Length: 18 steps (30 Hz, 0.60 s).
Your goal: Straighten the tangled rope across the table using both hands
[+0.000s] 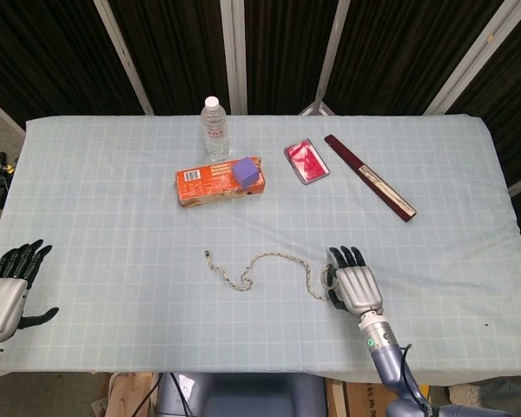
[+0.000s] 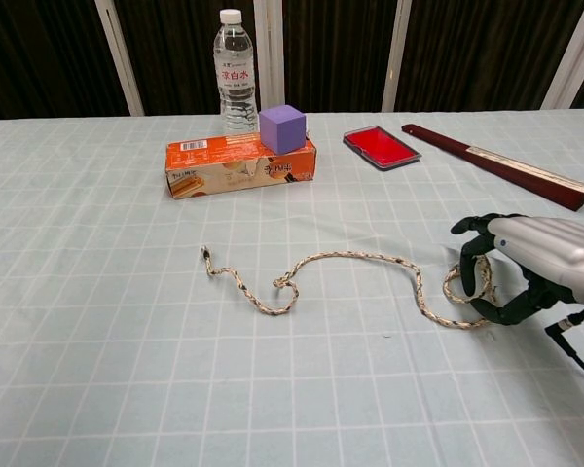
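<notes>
Rope lies kinked on the bench, a small loop mid-length, so straightening has barely begun. Right robot hand curls its fingers around the rope's right end; left robot hand hovers wide and empty off the bench's edge, the far end untouched

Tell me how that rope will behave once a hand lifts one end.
The rope lies in loose curves with a small loop, so it is probably floppy and would sag and trail. It looks thin, likely light. The right hand curls around its coiled end, which may slip.
</notes>
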Motion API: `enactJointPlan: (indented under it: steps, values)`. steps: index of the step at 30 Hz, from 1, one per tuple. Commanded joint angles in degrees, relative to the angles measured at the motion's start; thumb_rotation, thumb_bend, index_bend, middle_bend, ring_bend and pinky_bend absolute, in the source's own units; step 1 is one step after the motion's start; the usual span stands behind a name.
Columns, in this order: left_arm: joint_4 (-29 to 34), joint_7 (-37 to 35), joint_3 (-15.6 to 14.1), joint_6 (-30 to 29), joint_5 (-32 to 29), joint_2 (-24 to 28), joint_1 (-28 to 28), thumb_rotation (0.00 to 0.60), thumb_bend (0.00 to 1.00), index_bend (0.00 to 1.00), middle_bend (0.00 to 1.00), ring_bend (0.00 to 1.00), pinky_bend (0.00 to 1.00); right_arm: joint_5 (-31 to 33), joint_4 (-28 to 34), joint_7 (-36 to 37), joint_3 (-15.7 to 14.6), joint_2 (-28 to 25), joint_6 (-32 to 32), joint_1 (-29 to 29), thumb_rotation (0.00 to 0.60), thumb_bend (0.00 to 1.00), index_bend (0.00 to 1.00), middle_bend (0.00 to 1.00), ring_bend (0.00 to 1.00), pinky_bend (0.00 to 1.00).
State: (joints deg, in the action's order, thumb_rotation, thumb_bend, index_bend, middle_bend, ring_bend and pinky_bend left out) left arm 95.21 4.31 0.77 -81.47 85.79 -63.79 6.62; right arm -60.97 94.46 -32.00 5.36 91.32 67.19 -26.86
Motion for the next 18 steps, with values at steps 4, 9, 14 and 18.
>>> enactJointPlan:
  steps: [4, 9, 14, 18]
  values:
    - [-0.02, -0.08, -0.05, -0.01, 0.08, 0.00, 0.01, 0.600, 0.00, 0.06, 0.00, 0.00, 0.00, 0.07, -0.21, -0.32, -0.04, 0.31, 0.04, -0.10, 0.600, 0.44, 0.55, 0.13, 0.00, 0.00]
    - [0.04, -0.19, -0.03, -0.05, 0.04, 0.09, 0.00, 0.600, 0.00, 0.06, 0.00, 0.00, 0.00, 0.44, -0.49, -0.58, -0.16, 0.51, 0.03, -0.06, 0.600, 0.45, 0.57, 0.13, 0.00, 0.00]
    - [0.03, -0.16, -0.10, -0.01, 0.09, 0.11, 0.02, 0.600, 0.00, 0.07, 0.00, 0.00, 0.00, 0.70, -0.72, -0.55, -0.25, 0.68, 0.15, 0.11, 0.600, 0.49, 0.61, 0.14, 0.00, 0.00]
    - [0.09, -0.09, -0.13, -0.07, 0.17, 0.07, 0.01, 0.600, 0.00, 0.07, 0.00, 0.00, 0.00, 0.43, -0.60, -0.68, -0.58, 0.74, 0.29, 0.23, 0.600, 0.51, 0.62, 0.14, 0.00, 0.00]
